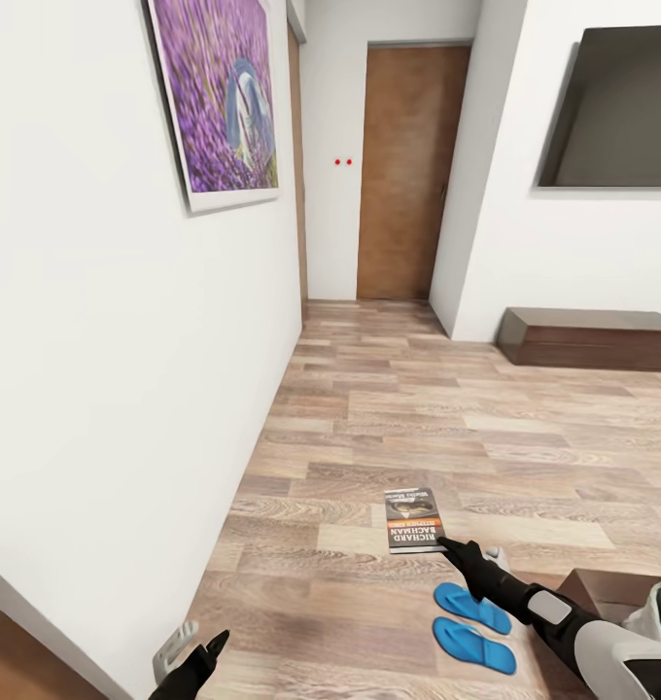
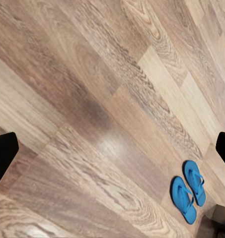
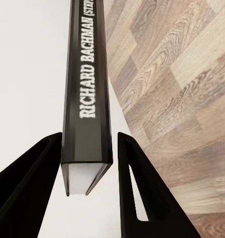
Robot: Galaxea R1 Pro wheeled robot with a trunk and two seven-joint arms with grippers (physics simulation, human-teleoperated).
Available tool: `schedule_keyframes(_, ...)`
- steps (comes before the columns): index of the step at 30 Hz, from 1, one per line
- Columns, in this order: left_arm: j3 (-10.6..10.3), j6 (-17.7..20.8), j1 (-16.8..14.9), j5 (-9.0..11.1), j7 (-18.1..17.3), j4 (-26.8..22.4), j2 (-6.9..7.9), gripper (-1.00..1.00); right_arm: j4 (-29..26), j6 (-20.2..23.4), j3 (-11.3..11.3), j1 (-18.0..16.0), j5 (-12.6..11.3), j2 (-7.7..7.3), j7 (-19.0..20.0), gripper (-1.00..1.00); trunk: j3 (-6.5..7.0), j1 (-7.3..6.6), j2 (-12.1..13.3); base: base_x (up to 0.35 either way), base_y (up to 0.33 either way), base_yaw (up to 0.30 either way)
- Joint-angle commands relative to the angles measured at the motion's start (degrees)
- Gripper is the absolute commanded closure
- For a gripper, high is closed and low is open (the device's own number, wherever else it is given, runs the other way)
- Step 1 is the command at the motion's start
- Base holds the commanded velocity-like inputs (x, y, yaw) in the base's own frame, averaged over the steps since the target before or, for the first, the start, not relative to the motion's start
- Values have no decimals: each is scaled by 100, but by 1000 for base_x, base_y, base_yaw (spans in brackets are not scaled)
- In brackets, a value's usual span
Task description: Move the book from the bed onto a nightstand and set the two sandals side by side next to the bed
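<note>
We face a white-walled hallway with a plank floor, a wooden door far ahead. Our right claw is clenched on the book, which juts straight out ahead of its fingertips, long axis in line with the claw; in the right wrist view its spine sits between both fingers. The two sandals lie side by side just below and behind that claw. Our left claw hangs released, well apart from the book, so we judge the right arm carries it to a nightstand.
</note>
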Motion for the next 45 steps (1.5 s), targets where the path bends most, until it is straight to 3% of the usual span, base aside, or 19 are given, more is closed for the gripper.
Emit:
schedule_keyframes(1,-48,-25,-4,32,-17,6,0,-100,17,41,22,-9,-70,-1,30,100,-5,1,-2,158,0,0)
schedule_keyframes(45,-48,-25,-3,32,-18,6,0,-100,17,41,22,-9,-70,-1,29,100,-5,1,-2,158,69,-23)
